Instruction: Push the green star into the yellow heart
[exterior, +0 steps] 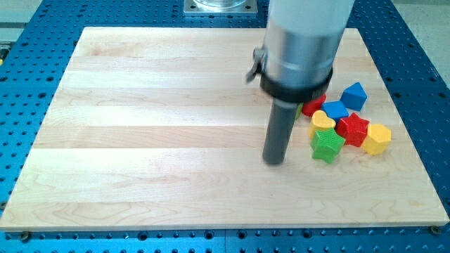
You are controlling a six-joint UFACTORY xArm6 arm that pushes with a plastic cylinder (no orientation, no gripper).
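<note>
The green star lies at the view's right on the wooden board, touching the yellow heart just above it. My tip rests on the board to the left of the green star, a short gap away from it. The rod rises from the tip to the large grey arm housing at the view's top.
Clustered with them are a red star, a yellow block, a blue block, a blue block and a red block partly hidden behind the arm. The board's right edge is close by.
</note>
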